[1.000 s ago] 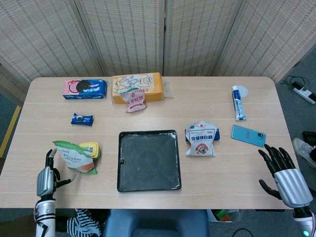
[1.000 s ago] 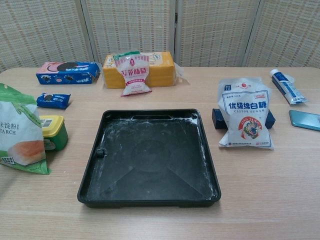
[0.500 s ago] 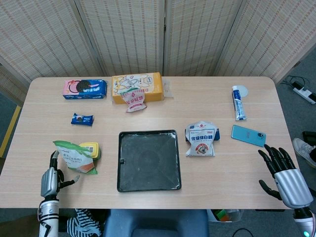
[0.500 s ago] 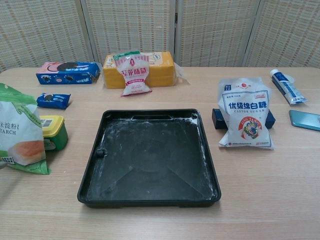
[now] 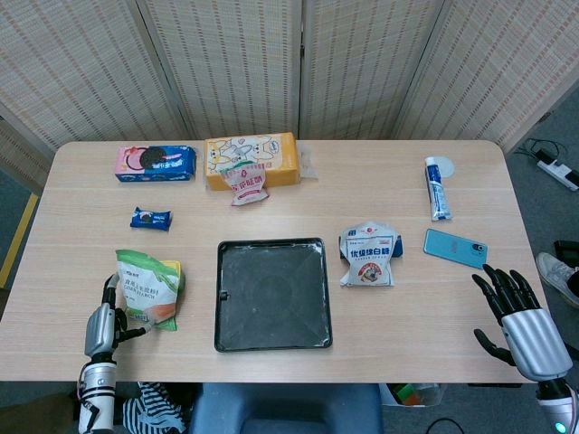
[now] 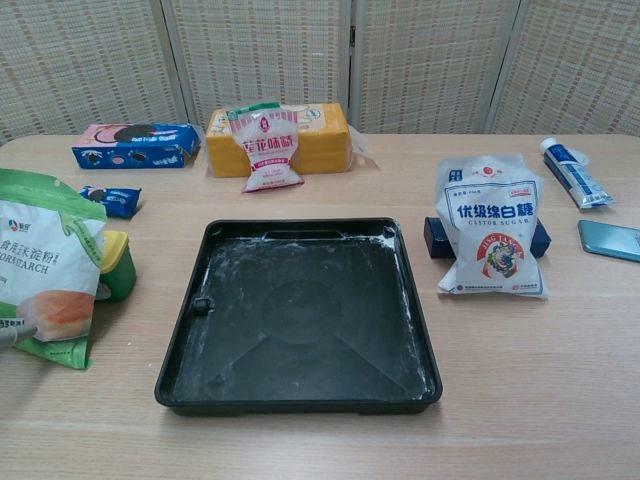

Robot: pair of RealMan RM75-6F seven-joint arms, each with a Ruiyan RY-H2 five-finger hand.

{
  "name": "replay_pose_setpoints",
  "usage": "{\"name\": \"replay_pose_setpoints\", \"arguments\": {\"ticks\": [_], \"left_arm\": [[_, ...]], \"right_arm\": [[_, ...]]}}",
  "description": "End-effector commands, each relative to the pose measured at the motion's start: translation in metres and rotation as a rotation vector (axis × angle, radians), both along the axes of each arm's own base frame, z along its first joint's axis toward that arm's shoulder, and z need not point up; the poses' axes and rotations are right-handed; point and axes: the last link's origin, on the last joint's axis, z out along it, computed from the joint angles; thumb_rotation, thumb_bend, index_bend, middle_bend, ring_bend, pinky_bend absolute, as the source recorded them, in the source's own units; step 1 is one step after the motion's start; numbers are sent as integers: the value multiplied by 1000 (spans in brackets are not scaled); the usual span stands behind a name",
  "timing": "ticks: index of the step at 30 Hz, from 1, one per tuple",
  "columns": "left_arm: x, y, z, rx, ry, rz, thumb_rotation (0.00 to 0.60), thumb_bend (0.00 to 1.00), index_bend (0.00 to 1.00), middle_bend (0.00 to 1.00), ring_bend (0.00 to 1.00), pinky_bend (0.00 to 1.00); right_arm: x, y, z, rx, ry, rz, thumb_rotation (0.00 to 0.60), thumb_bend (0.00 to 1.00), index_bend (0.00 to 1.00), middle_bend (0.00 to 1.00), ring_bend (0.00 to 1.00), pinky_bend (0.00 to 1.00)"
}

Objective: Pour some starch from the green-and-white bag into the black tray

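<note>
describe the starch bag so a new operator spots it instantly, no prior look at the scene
Find the black tray at the table's centre front, then look to the robot's left of it. The green-and-white starch bag stands there in front of a yellow-lidded container, with the left hand at its lower edge. It alone has a green top and an orange picture; the other bags are white and red.

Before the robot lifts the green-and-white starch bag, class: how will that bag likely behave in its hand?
The starch bag looks like a soft, creased pouch, so it will probably sag and flex. Loose powder likely shifts as it tilts. The left hand touches its lower edge, so it may tip.
</note>
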Motion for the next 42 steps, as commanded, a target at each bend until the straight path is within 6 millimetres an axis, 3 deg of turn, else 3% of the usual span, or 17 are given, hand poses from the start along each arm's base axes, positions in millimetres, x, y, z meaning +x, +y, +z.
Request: {"name": "replay_pose_setpoints", "arguments": {"ticks": [1, 12, 30, 42], "left_arm": [[-1, 2, 1, 7, -5, 5, 600, 130, 0, 0, 789, 812], [-13, 9, -7, 3, 11, 7, 600, 133, 0, 0, 789, 812], [-40, 23, 25, 6, 69, 7, 600, 133, 0, 0, 789, 813], [-26, 3, 35, -23, 1, -36, 600, 134, 0, 0, 789, 813]], "right_arm": [[0, 0, 0, 0, 0, 1, 600, 309, 0, 0, 0, 0], [-1, -2, -2, 5, 6, -8, 600, 308, 0, 0, 0, 0], [-2, -3, -2, 1, 7, -18, 600, 309, 0, 0, 0, 0], [-1, -2, -2, -1, 6, -11, 600, 309, 0, 0, 0, 0]]}}
